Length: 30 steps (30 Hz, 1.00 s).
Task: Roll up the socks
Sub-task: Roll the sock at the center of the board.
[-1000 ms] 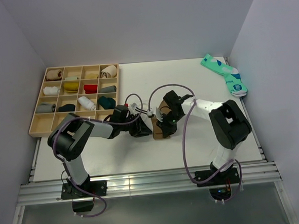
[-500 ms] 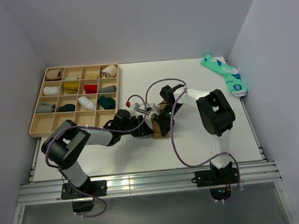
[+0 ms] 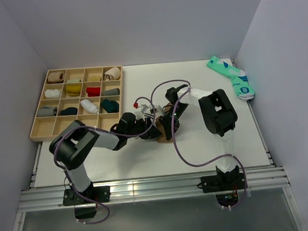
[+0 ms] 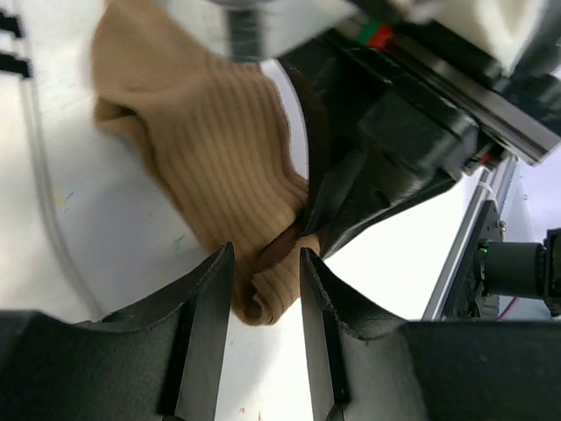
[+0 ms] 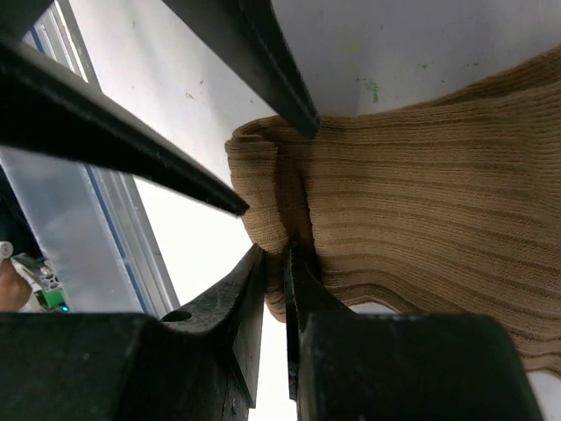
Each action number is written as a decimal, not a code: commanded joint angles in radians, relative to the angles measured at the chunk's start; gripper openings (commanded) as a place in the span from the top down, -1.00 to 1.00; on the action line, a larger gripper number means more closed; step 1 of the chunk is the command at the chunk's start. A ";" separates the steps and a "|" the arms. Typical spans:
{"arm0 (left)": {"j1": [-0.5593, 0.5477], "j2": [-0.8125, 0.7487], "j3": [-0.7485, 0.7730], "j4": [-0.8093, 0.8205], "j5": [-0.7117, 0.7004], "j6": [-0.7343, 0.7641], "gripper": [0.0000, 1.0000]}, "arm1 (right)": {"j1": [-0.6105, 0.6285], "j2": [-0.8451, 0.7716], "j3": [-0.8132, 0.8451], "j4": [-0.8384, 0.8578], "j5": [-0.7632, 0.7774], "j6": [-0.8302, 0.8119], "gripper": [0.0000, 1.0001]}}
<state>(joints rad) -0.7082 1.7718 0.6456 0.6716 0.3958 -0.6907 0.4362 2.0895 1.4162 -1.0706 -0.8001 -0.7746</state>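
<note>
The tan-brown sock (image 3: 163, 137) lies mid-table between both grippers, its near end folded into a small roll (image 4: 273, 294). My left gripper (image 3: 150, 129) is open, and in the left wrist view its jaws (image 4: 267, 263) stand on either side of that roll with a gap on each side. My right gripper (image 3: 168, 126) is shut on the folded edge of the tan-brown sock (image 5: 421, 175), its tips (image 5: 273, 259) pinching the fabric. The teal pair (image 3: 231, 77) lies at the far right corner. The white sock with dark cuff stripes lies loose on the table.
A wooden compartment tray (image 3: 40, 134) holding several rolled socks stands at the back left. Cables loop over the table near both wrists. The table's front edge and metal rail (image 3: 148, 189) lie close below the grippers. Grey walls close in both sides.
My left gripper has moved right, up to the sock's rolled end. My right arm has swung its forearm left and upward, keeping its grip at the sock.
</note>
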 commanded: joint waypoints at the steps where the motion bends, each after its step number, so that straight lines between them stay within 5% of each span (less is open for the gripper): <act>1: -0.007 0.029 0.014 0.132 0.052 0.033 0.17 | -0.011 0.027 0.041 -0.032 0.001 0.005 0.65; 30: -0.016 0.098 -0.034 0.204 0.129 0.028 0.15 | -0.031 0.076 0.098 -0.012 -0.002 0.104 0.68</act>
<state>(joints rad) -0.7139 1.8713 0.6098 0.8642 0.4896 -0.6907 0.4145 2.1502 1.4864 -1.1156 -0.8211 -0.6872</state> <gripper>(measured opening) 0.430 0.175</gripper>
